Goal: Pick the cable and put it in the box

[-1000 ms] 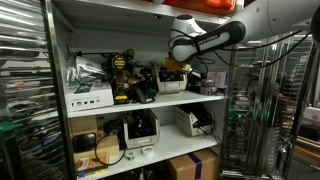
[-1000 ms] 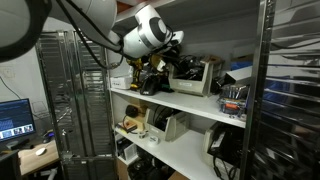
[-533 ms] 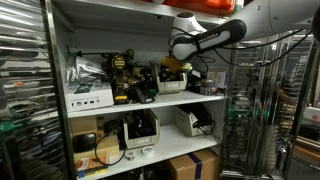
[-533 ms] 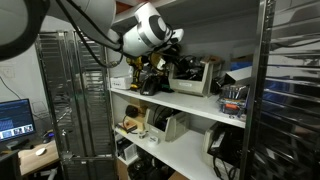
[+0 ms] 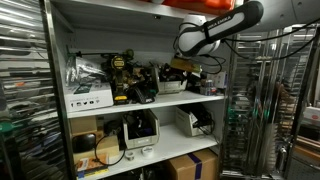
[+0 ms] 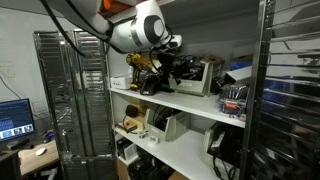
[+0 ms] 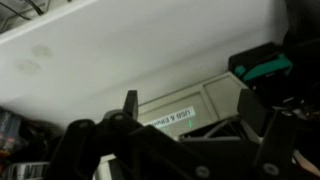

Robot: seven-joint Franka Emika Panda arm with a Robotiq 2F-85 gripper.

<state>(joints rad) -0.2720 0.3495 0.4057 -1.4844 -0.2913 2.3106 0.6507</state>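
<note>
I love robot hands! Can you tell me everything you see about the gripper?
The gripper is black and looks like hard plastic. Its two fingers stand wide apart, holding nothing. It sits on the white arm's end, above the upper shelf, facing a white box with a printed label. It seems to touch nothing.

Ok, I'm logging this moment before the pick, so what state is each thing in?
Gripper: jaws open, nothing held.
White box: on the shelf, ahead of the jaws.
Cable: too cluttered to pick out; not in the jaws.
Drill: upright on the shelf.
Monitor: on, screen lit.
</note>
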